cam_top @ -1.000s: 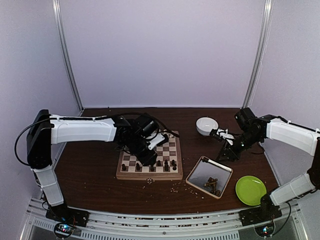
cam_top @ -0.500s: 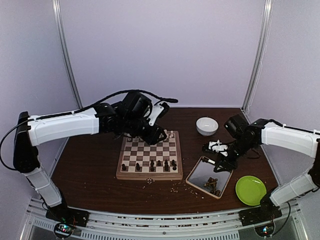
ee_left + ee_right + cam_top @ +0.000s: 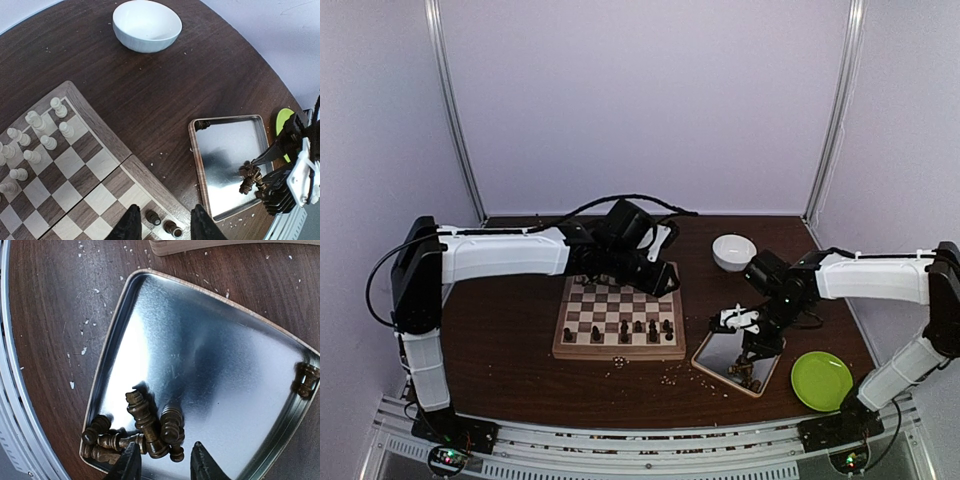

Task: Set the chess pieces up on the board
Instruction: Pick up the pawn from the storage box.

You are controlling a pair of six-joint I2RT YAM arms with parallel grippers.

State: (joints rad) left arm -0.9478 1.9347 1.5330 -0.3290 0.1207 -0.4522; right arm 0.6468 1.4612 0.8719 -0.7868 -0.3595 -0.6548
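Observation:
The board [image 3: 618, 352] lies in the middle of the table. Several dark chess pieces [image 3: 625, 327] stand on its near rows. Cream pieces [image 3: 40, 135] stand along the far side of the board [image 3: 95, 125]. My left gripper [image 3: 660, 276] hovers over the board's far right corner. In its wrist view the left gripper [image 3: 165, 225] is open and empty, high above two dark pawns [image 3: 152, 217]. My right gripper [image 3: 750, 345] hangs over the metal tray [image 3: 718, 350]. That gripper [image 3: 165, 462] is open just above a heap of lying dark pieces [image 3: 145, 425], gripping none.
A lone dark piece [image 3: 306, 379] lies at the tray's [image 3: 210, 340] far corner. A white bowl [image 3: 733, 250] stands behind the tray and a green plate [image 3: 821, 380] to its right. Pale crumbs [image 3: 670, 375] dot the table in front of the board.
My left arm rose from the board's near rows and swung to its far right corner. My right gripper moved left and down from beside the bowl to over the tray's heap.

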